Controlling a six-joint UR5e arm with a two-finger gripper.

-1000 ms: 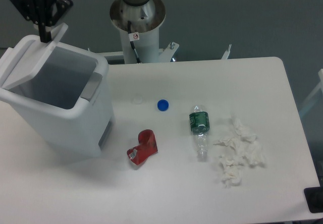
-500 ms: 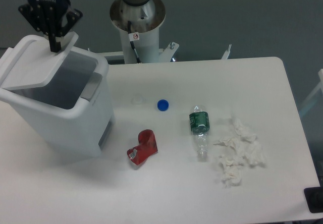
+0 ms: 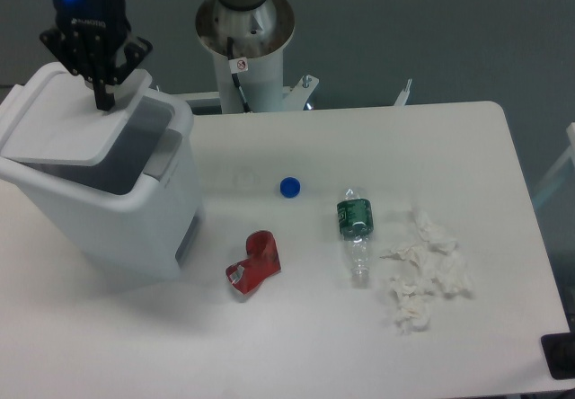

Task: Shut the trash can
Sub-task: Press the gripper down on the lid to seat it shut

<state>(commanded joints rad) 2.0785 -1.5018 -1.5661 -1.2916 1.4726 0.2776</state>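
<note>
The lid (image 3: 76,120) of the trash can (image 3: 108,179) is lower now than one second ago. Then it stood steeply up at the back left of the can, and the inside was open to see. Half a second ago it was already tilted forward. Now it lies almost flat, and it covers most of the opening. Only a dark strip of the inside shows along the right side, next to the grey latch (image 3: 163,158). The hand (image 3: 101,101) has also moved, to the right and downward together with the lid. From this I judge that the closing is nearly done, but the lid is not yet seated on the rim and the latch is not yet caught.

The trash can stands at the left side of the tabletop (image 3: 359,345). The hand is directly above its back part. The fingers point down and their tips touch the top of the lid near its far edge. The fingers look close together, like one thin point, and they hold nothing; they only press on the lid. To finish, I think the push must go further down toward the latch side.
</note>
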